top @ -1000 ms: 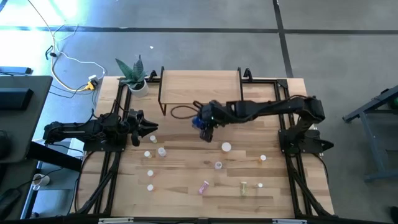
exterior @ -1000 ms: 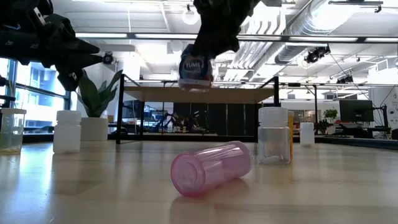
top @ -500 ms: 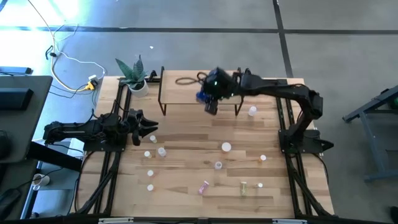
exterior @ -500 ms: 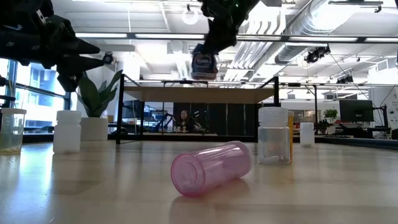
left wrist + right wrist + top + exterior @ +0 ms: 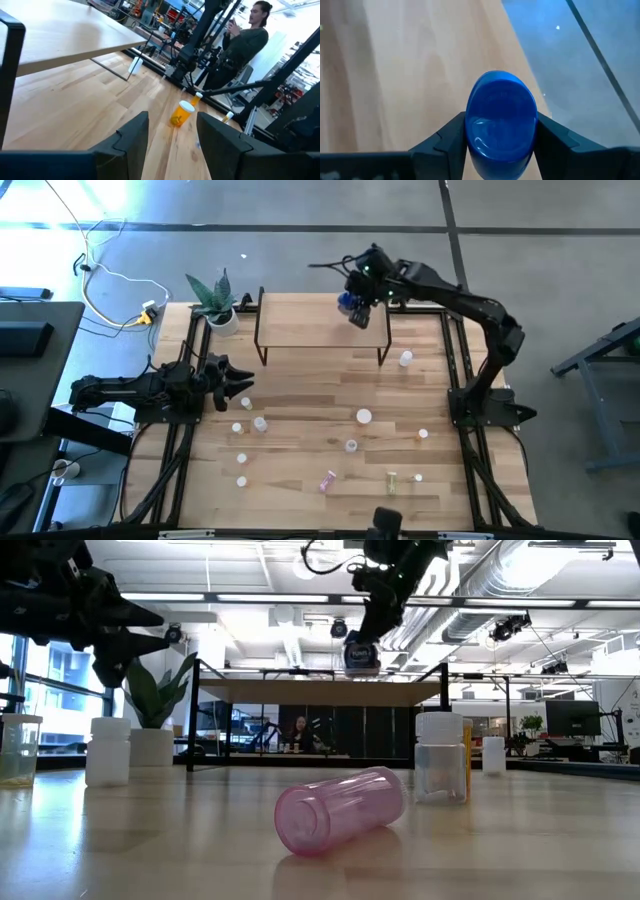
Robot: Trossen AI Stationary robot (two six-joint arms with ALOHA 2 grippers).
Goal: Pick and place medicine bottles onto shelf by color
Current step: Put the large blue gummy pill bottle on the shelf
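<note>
**Blue Bottle Held Above the Shelf's Right Rear Corner**

High view: The light-wood table (image 5: pixel 330 395) stands on a grey floor with cables at the left. The shelf (image 5: pixel 320 320) sits at the table's rear edge, a potted plant (image 5: pixel 215 300) beside its left end. The right gripper (image 5: pixel 357 308) grips the blue bottle (image 5: pixel 350 305) above the shelf's right rear corner. The bottle's axis cannot be made out here. The left gripper (image 5: pixel 232 385) waits near the table's left edge. Small bottles (image 5: pixel 363 417) are scattered across the table's front half.

Low view: An open workshop with ceiling ducts lies behind. The blue bottle (image 5: pixel 361 655) hangs above the shelf (image 5: pixel 320 692), its base apparently clear of the board. A pink bottle (image 5: pixel 340 810) lies on its side.

Left wrist view: The left gripper's fingers (image 5: pixel 135 135) stand apart, holding nothing. An orange bottle (image 5: pixel 182 112) stands upright; a person stands beyond the table.

Right wrist view: The blue bottle (image 5: pixel 501 120) is clamped between both fingers (image 5: pixel 451 137), its long axis toward the camera. Its body is hidden.
</note>
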